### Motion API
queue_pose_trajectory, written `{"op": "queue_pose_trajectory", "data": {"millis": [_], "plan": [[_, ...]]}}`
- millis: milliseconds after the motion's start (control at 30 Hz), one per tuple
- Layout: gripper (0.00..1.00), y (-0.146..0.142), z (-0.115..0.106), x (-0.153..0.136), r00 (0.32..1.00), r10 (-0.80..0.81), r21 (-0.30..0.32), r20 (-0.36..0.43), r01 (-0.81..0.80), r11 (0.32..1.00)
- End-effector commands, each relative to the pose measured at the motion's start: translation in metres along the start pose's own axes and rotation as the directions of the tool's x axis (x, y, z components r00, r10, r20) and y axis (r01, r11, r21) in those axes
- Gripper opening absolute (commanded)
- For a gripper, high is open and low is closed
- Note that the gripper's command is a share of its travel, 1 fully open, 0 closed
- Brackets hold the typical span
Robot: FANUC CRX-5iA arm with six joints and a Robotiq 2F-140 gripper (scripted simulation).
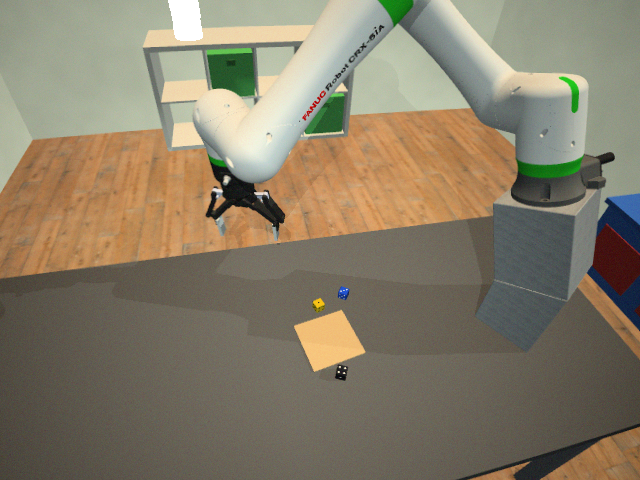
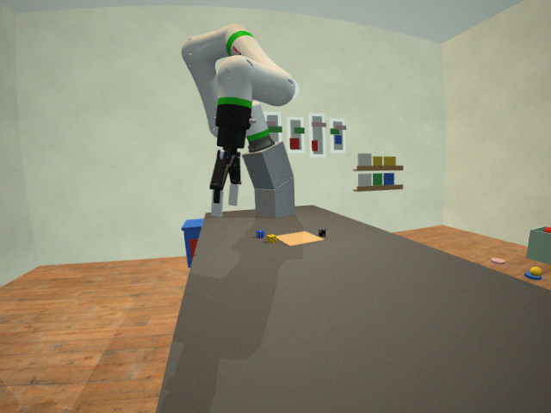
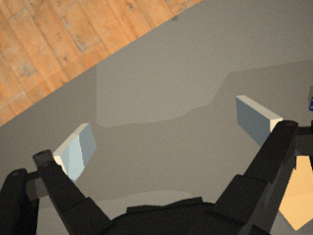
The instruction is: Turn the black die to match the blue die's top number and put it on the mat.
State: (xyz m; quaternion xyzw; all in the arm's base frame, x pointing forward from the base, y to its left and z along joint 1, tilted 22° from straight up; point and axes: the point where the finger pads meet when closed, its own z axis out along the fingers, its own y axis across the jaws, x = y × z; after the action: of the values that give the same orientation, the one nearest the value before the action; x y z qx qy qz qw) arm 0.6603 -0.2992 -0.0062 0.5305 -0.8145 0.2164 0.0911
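Observation:
The black die [image 1: 341, 372] [image 2: 323, 231] sits flat on the table just off the mat's near corner, with four white pips on top as far as I can tell. The tan mat [image 1: 328, 339] [image 2: 299, 238] [image 3: 298, 196] lies mid-table. The blue die [image 1: 343, 292] [image 2: 260, 233] and the yellow die [image 1: 318, 304] [image 2: 270, 238] sit beyond the mat's far edge. The blue die's top number is too small to read. My gripper [image 1: 248, 230] [image 2: 225, 202] [image 3: 162, 122] is open and empty, high above the table's far edge, well away from the dice.
The arm's grey pedestal [image 1: 537, 258] [image 2: 272, 187] stands on the table at the right. A blue cabinet [image 1: 620, 253] [image 2: 192, 240] stands on the floor beside the table. A shelf unit [image 1: 175, 87] stands at the back wall.

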Motion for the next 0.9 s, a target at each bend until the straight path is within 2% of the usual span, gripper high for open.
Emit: {"op": "queue_pose_trajectory", "data": {"millis": [0, 133, 367, 433, 533, 567, 700, 733, 867], "plan": [[1.0, 0.024, -0.001, -0.003, 0.99, -0.143, 0.042, 0.005, 0.142, 0.989], [1.0, 0.044, -0.001, -0.006, 0.969, -0.247, 0.052, 0.006, 0.246, 0.968], [1.0, 0.088, 0.0, -0.014, 0.896, -0.443, 0.072, 0.009, 0.441, 0.895], [1.0, 0.106, 0.0, -0.017, 0.858, -0.514, 0.079, 0.012, 0.512, 0.856], [1.0, 0.111, 0.0, -0.018, 0.848, -0.53, 0.081, 0.012, 0.528, 0.846], [1.0, 0.134, 0.001, -0.022, 0.794, -0.608, 0.091, 0.016, 0.604, 0.792], [1.0, 0.156, 0.002, -0.025, 0.738, -0.675, 0.1, 0.02, 0.67, 0.735], [1.0, 0.17, 0.002, -0.027, 0.701, -0.713, 0.106, 0.022, 0.707, 0.699], [1.0, 0.197, 0.004, -0.031, 0.627, -0.778, 0.119, 0.027, 0.771, 0.626]]}}
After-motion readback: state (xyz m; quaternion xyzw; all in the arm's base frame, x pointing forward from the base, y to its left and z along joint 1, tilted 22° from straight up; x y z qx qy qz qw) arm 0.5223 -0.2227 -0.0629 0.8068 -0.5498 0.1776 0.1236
